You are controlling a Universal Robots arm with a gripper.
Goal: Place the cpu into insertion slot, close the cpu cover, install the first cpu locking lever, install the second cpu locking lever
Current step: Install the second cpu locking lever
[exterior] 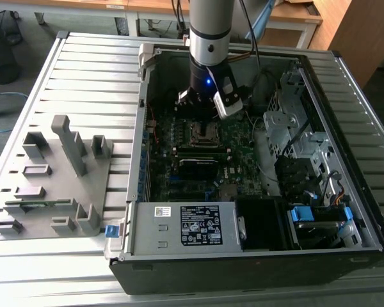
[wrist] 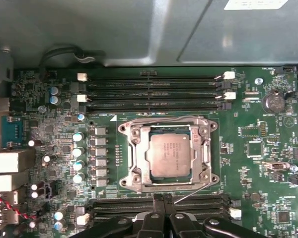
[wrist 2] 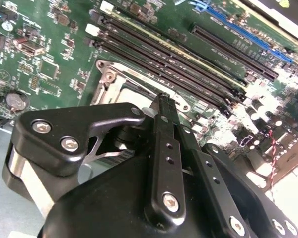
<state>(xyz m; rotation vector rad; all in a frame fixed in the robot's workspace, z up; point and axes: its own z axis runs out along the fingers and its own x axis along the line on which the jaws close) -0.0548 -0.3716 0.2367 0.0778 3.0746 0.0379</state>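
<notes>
gripper (wrist: 162,199) fingers pressed together, holding nothing, hovering just off the socket edge near the memory slots; cpu (wrist: 170,156) seated in insertion slot (wrist: 207,157), cpu cover (wrist: 139,133) down around it; chip print too small to read

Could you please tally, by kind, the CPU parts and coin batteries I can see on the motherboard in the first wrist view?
cpu: 1
cpu cover: 1
coin battery: 1
Total: 3
</notes>
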